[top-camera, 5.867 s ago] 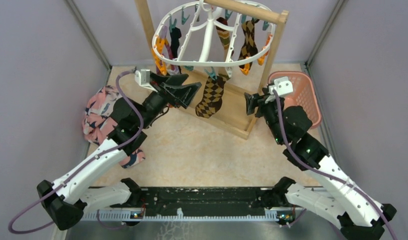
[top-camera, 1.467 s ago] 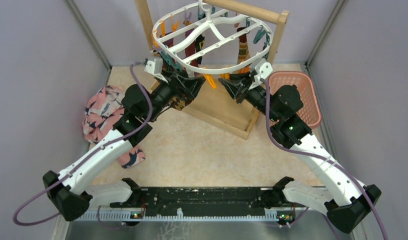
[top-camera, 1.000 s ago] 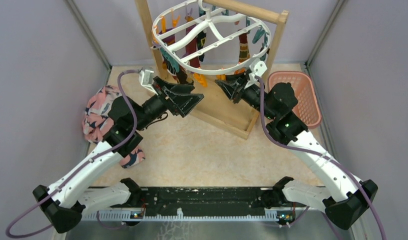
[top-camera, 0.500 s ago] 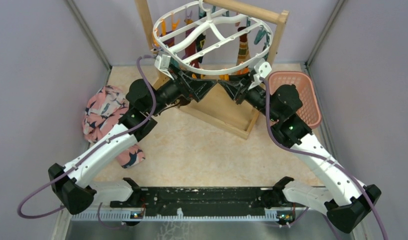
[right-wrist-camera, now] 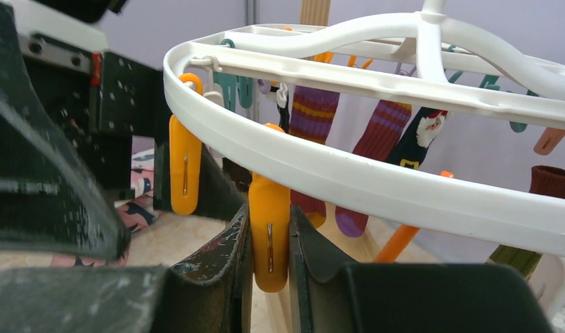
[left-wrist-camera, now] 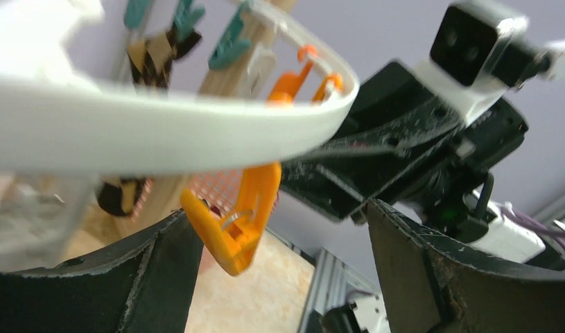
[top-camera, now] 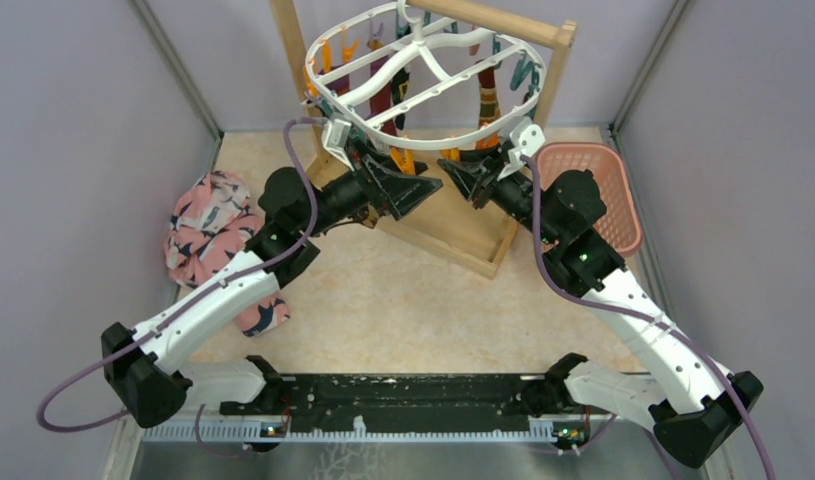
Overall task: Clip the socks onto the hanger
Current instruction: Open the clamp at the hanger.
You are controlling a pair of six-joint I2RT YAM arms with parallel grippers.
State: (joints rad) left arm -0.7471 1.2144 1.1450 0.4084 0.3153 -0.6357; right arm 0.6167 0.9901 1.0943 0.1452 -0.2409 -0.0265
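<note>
Right gripper (right-wrist-camera: pixel 269 232) nearly closed, pinching an orange clip (right-wrist-camera: pixel 269 198) hanging from the hanger (right-wrist-camera: pixel 376 184) rim just above. Left gripper (left-wrist-camera: pixel 278 211) wide open, holding nothing, a second orange clip (left-wrist-camera: pixel 241 222) between its fingers (left-wrist-camera: pixel 161 277). Socks (right-wrist-camera: pixel 390 139) clipped up beyond both.

You are looking down into a robot test cell in a lab. Plain lilac panels (top-camera: pixel 73 120) wall the beige counter (top-camera: pixel 403 300) on three sides, with metal posts (top-camera: pixel 178 68) in the corners. A black rail (top-camera: pixel 403 395) along the bottom edge anchors two white arms (top-camera: pixel 198 310). Laundry props fill the top of the frame: wooden rack (top-camera: pixel 286 40), white hanger (right-wrist-camera: pixel 376 186), pink basket (top-camera: pixel 631 200) at upper right, bird-print cloth (top-camera: pixel 203 225) at left.
</note>
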